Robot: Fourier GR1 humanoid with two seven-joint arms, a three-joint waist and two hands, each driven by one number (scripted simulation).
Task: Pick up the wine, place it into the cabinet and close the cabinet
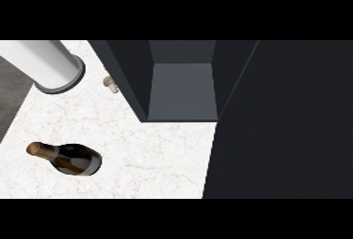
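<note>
1. The wine stands on the counter at lower left, its neck leaning to the upper left, well apart from the open cabinet.
2. No hand shows, so I cannot tell their state.
3. The left side is probably nearer.

The wine bottle stands upright on the pale marble counter, seen from above: a dark glass body with a grey band and a gold-foiled neck and cap. It sits well to the left of the cabinet and nearer the viewer. The cabinet is dark grey, its door swung open, showing a bare grey shelf inside.
</note>
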